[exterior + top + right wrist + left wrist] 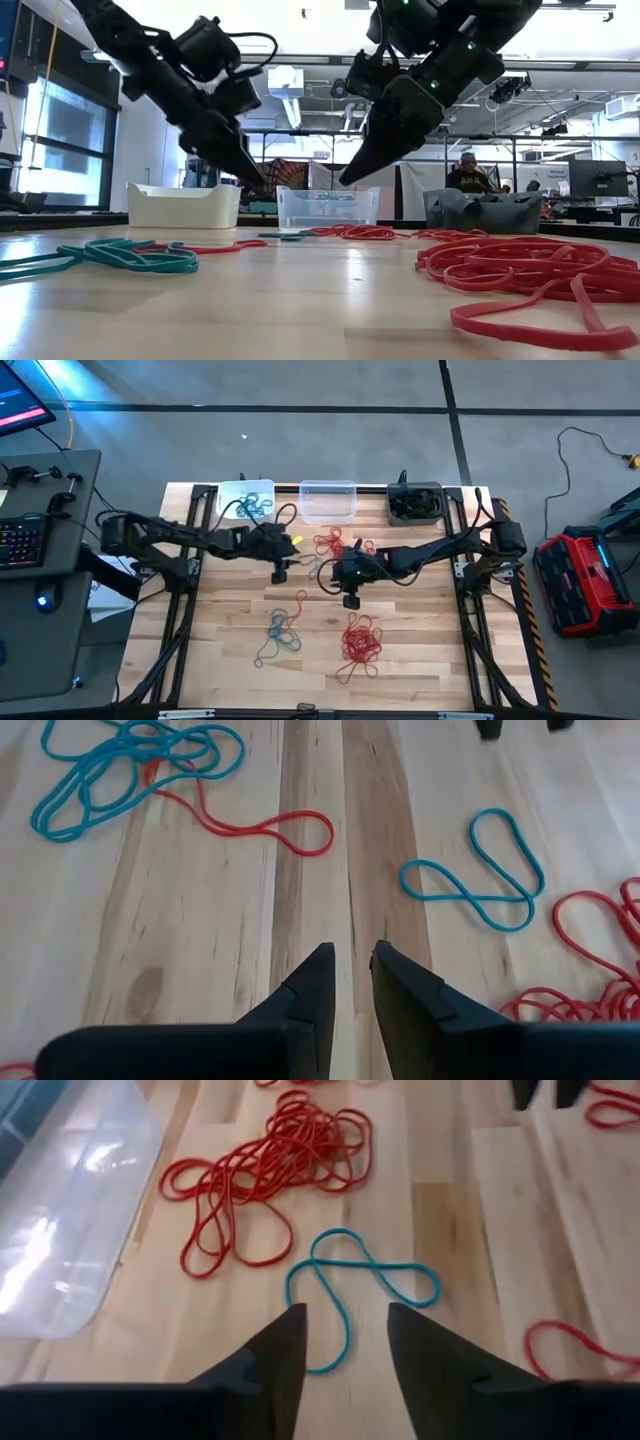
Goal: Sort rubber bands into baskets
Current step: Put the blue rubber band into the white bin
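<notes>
A: On the wooden table (420, 660), item one: rubber bands. Red bunch (360, 640) near the front, teal bunch (280, 635) beside it, another red tangle (335, 543) just in front of the clear basket (328, 500). One single teal band (350, 1285), twisted into a figure eight, lies alone between the arms.

B: Baskets?

A: Three along the back edge: white basket (246, 498) with teal bands in it, clear one in the middle, dark grey basket (416, 503) with dark bands.

B: Grippers?

A: Left gripper (345, 1345) hovers over the single teal band, fingers apart, nothing between them. Right gripper (350, 980) hangs over bare wood close by, fingers a narrow gap apart, empty.

B: Handling notes?

A: Light, limp, likely grippy. A band lies flat, so I'd judge one strand must be pinched against the wood, best at the crossing of the loops. Bunches will probably drag neighbours along.
</notes>
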Robot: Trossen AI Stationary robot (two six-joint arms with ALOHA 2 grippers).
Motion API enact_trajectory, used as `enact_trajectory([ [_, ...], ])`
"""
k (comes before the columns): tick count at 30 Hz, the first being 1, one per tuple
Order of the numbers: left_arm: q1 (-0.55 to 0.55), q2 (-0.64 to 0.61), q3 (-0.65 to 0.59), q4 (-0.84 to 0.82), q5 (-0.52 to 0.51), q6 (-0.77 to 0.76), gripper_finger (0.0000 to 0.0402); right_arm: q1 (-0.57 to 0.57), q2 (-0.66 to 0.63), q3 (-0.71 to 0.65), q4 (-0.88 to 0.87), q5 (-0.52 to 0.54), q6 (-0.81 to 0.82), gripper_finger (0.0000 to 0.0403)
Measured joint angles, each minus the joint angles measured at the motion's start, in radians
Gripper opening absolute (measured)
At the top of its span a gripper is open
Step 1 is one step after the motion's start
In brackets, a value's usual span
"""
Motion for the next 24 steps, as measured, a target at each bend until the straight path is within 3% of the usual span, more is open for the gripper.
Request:
enact_trajectory([
  [11,0.002,0.153,0.000,0.095,-0.007,-0.063,0.0231,0.006,0.000,0.000,-0.004,0.000,0.000,0.0060],
  [24,0.023,0.252,0.023,0.127,-0.077,-0.038,0.0241,0.006,0.000,0.000,-0.002,0.001,-0.001,0.0060],
])
